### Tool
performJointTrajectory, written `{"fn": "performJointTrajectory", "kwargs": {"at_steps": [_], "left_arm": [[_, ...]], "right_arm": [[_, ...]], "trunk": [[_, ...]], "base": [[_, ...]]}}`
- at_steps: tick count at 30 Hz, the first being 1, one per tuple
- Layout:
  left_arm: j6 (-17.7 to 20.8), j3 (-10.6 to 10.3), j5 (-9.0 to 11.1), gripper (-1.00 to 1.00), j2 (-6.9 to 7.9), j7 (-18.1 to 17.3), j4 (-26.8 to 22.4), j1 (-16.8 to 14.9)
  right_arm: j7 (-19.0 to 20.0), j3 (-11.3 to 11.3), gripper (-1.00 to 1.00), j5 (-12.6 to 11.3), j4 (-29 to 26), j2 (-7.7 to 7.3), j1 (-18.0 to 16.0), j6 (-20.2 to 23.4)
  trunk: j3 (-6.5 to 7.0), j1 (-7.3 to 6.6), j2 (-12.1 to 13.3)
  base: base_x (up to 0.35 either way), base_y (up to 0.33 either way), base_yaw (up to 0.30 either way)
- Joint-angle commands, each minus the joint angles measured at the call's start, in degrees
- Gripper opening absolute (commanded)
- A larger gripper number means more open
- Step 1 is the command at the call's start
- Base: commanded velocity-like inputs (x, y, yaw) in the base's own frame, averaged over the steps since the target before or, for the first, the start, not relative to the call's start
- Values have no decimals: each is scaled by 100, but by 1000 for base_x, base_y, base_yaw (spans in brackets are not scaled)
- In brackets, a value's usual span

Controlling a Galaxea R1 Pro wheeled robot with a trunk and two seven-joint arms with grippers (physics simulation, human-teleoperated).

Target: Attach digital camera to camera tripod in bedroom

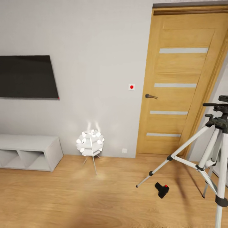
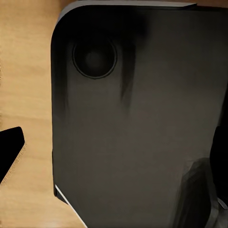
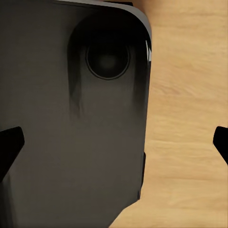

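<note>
The camera tripod (image 1: pixel 218 122) stands at the right edge of the head view, silver legs spread on the wood floor, black head and pan handle on top. The digital camera (image 1: pixel 162 189), small and black with a red dot, lies on the floor between the tripod's front legs. My left gripper (image 2: pixel 114 152) hangs open over my own dark base, one black fingertip (image 2: pixel 10 153) over the floor. My right gripper (image 3: pixel 114 142) is also open, its fingertips (image 3: pixel 9 147) far apart, with nothing between them.
A white flower-shaped lamp (image 1: pixel 90 144) stands on thin legs by the wall. A dark TV (image 1: pixel 28 77) hangs above a low white shelf unit (image 1: pixel 30 152). A closed wooden door (image 1: pixel 182 82) is right of centre. My dark base panel (image 2: pixel 137 133) sits below both grippers.
</note>
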Motion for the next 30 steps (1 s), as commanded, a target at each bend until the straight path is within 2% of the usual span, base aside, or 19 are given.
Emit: {"fn": "performJointTrajectory", "kwargs": {"at_steps": [1,12,13,17,23,30], "left_arm": [[-5,-6,52,100,0,-1,-10,4],[1,-1,102,100,4,7,-10,4],[2,-1,190,100,4,8,-10,4],[2,1,303,100,1,8,-10,4],[2,-5,737,100,1,8,-10,4],[2,0,825,100,-11,8,-10,4]], "right_arm": [[-5,16,100,0,0,0,-1,-15],[-5,16,100,3,0,0,-1,-15],[-5,16,100,0,0,0,-1,-15],[-5,16,100,1,0,0,-1,-15],[-5,16,100,1,0,0,-1,-15],[-5,16,100,2,0,0,-1,-15]], "trunk": [[-4,0,-2],[-4,0,-2],[-4,0,-2],[-4,0,-2],[-4,0,-2],[-4,0,-2]], "base": [[6,5,-254],[1,1,-254],[0,0,-254],[0,0,-254],[0,0,-254],[0,0,-254]]}}
